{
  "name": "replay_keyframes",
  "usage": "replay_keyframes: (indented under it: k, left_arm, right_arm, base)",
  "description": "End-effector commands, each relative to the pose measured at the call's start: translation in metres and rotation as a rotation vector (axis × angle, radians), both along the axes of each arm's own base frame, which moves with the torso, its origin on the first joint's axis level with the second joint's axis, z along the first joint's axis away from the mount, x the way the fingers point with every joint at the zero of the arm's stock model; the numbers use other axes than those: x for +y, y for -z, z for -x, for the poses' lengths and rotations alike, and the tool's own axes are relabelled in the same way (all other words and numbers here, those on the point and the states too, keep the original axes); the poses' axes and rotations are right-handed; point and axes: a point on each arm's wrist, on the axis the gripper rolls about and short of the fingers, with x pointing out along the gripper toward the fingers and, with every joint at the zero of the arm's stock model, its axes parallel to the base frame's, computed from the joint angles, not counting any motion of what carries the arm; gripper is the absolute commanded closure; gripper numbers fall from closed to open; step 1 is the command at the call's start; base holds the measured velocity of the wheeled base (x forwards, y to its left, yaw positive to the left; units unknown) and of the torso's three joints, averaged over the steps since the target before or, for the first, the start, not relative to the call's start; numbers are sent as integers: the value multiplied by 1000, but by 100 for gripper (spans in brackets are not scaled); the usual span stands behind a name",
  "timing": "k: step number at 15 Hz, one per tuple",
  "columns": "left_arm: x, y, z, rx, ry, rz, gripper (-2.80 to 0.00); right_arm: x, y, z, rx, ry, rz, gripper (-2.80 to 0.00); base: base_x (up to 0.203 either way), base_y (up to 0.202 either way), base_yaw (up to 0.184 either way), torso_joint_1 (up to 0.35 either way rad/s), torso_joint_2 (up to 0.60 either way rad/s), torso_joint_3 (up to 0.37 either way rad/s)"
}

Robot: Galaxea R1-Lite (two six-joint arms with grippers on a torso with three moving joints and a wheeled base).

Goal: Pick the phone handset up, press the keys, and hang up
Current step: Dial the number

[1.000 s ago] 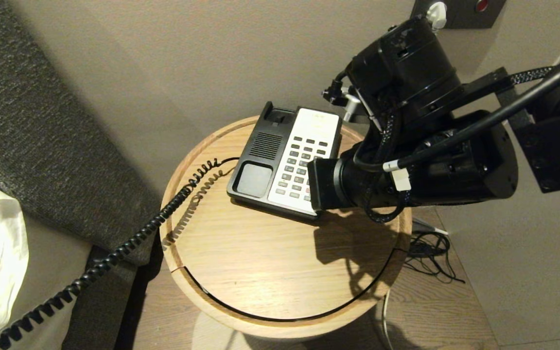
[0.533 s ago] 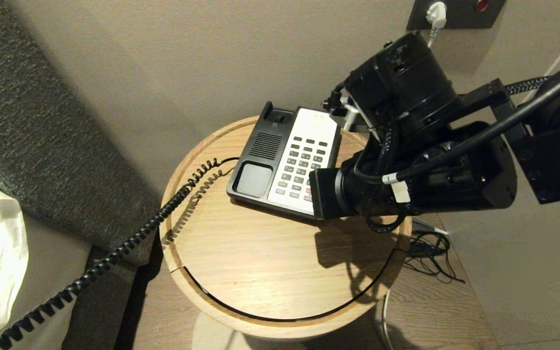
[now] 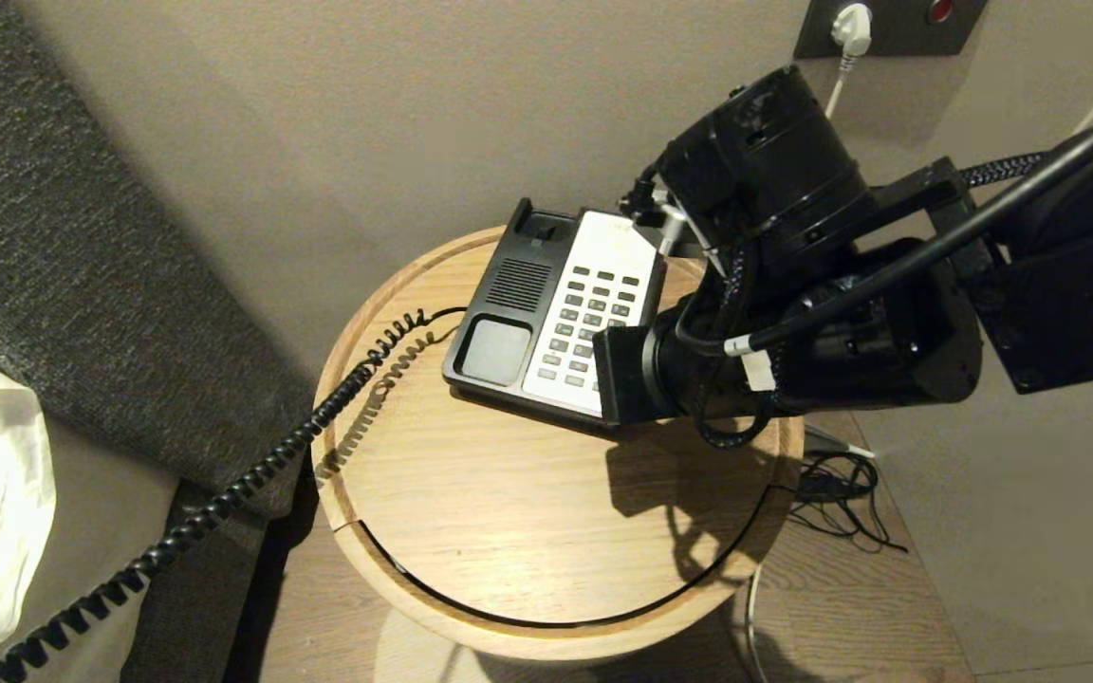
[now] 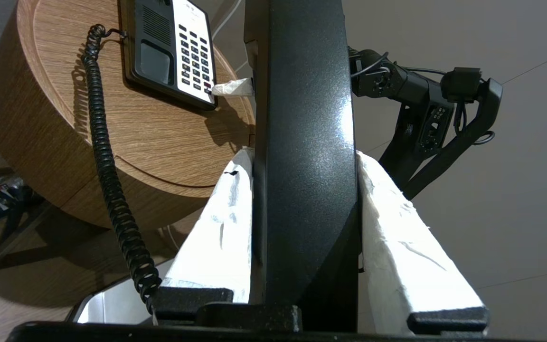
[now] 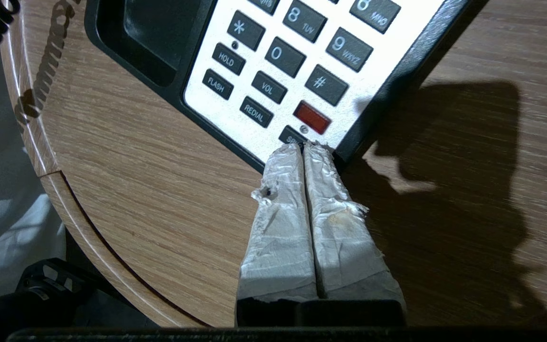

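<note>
- The handset (image 4: 302,142) is held off its cradle, clamped between the two white-wrapped fingers (image 4: 216,237) of the left gripper (image 4: 304,228); the jaws are pressed against its two sides.
- The handset is seen only in the left wrist view, where it runs up the middle as a long black glossy bar, apart from the table (image 3: 509,531).
- The coiled cord (image 3: 224,498) is stretched from the left side of the base (image 3: 561,308), over the table's rim and off toward the lower left of the head view.
- The base is set on the far part of the round wooden table, with its empty cradle (image 3: 494,349) on the left and the white keypad (image 3: 589,313) on the right.
- The right gripper (image 5: 306,149) is lowered over the near right corner of the base; its jaws are pressed together, with the taped fingers (image 5: 283,213) side by side and no gap between them.
- The joined tips are placed at the bottom edge of the keypad, on or just over the lowest key, below the red key (image 5: 311,117); contact cannot be told for certain.
- In the head view the right arm (image 3: 793,313) is stretched in from the right and hides part of the keypad.
- A wall socket with a white plug (image 3: 852,24) is seen above the table, and loose wires (image 3: 836,493) lie on the floor to the right.
</note>
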Motion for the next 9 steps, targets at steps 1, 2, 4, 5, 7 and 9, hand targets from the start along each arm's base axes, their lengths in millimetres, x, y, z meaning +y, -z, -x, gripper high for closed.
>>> replay_keyframes:
  k: [1, 2, 4, 5, 7, 9]
  left_arm:
    - [0, 0, 0, 4, 4, 1, 0]
    - [0, 0, 0, 4, 5, 1, 0]
    - [1, 0, 0, 4, 5, 3, 0]
    - [1, 0, 0, 3, 5, 2, 0]
    - [1, 0, 0, 3, 5, 2, 0]
    - [1, 1, 0, 4, 5, 1, 0]
  right_arm:
    - [3, 4, -2, 8, 2, 9, 0]
    - [4, 5, -3, 7, 1, 10, 0]
    - [6, 5, -4, 7, 1, 10, 0]
    - [7, 6, -5, 9, 1, 12, 0]
    - [7, 7, -5, 11, 1, 15, 0]
    - [7, 9, -5, 13, 0, 19, 0]
  base:
    - [0, 0, 0, 0, 0, 0]
    - [0, 0, 0, 0, 0, 0]
    - [0, 0, 0, 0, 0, 0]
    - [0, 0, 0, 0, 0, 0]
    - [0, 0, 0, 0, 0, 0]
    - [0, 0, 0, 0, 0, 0]
